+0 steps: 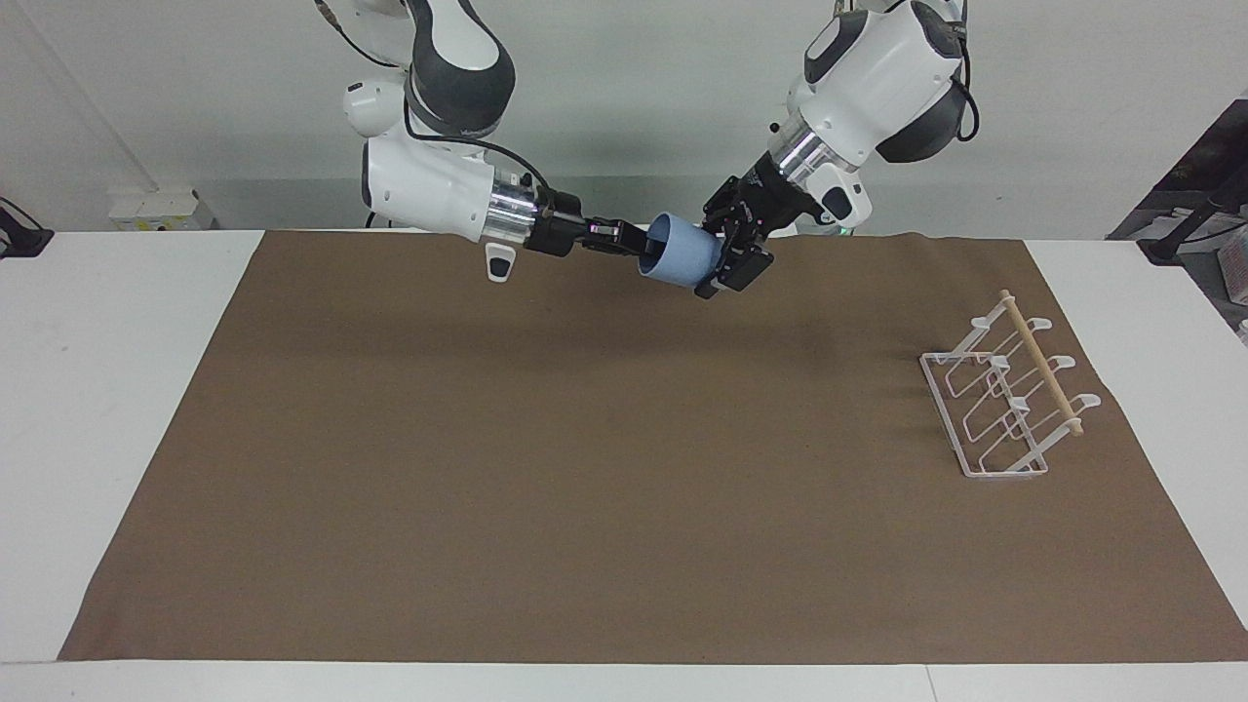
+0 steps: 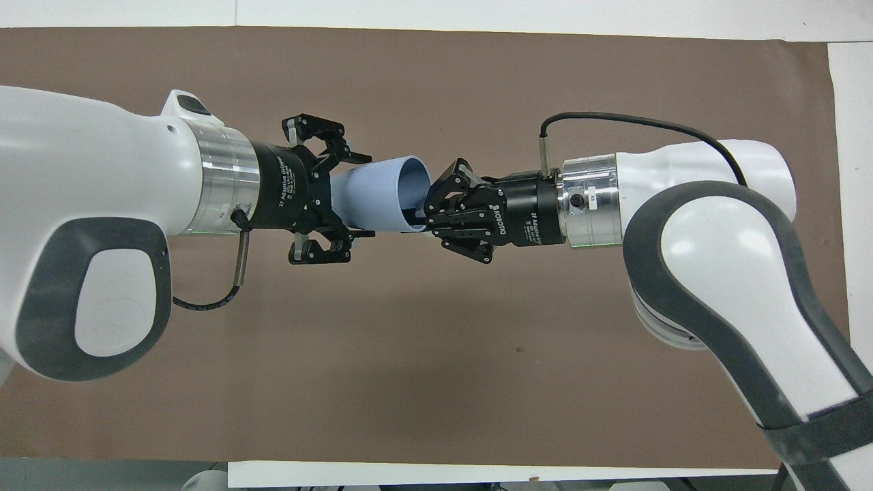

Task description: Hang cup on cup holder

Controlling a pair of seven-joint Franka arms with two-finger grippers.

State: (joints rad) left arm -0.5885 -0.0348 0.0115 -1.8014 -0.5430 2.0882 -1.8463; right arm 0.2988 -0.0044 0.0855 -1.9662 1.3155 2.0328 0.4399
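Right tool (image 2: 424, 217) of mine is clamped on the cup's (image 2: 382, 194) rim, holding it on its side in the air above the brown mat (image 1: 585, 468). Left tool (image 2: 354, 198) meets it from the base end, its fingers (image 2: 344, 151) spread apart on either side of the cup's base. Both my arms slope down toward each other. Well off from both tools, at my left arm's end of the table (image 1: 127, 390), the holder (image 1: 1009, 400) stands bare.
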